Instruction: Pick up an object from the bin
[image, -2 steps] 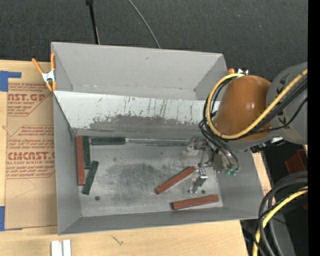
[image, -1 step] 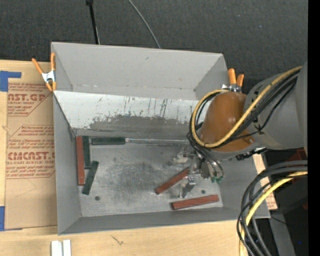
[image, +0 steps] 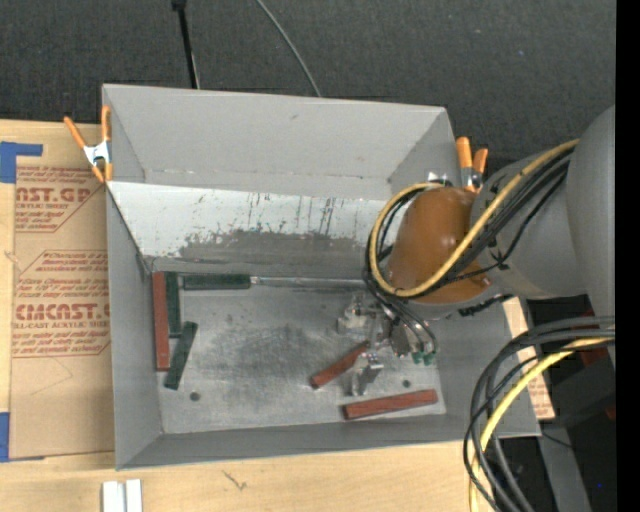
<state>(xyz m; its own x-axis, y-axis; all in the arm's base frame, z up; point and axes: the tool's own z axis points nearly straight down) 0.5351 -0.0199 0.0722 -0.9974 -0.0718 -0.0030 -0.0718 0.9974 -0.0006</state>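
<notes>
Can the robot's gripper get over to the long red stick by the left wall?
Probably yes. The floor between the gripper and the red stick is bare. But that stick lies along the wall with a green stick close beside it, so grabbing it may be tricky.

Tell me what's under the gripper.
A reddish-brown stick lies slanted on the bin floor, one end running beneath the gripper. That end is covered by it.

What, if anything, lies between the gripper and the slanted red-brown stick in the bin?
Nothing visible. The gripper sits at the right end of the slanted red-brown stick; the flat red-brown bar lies apart, toward the near wall.
</notes>
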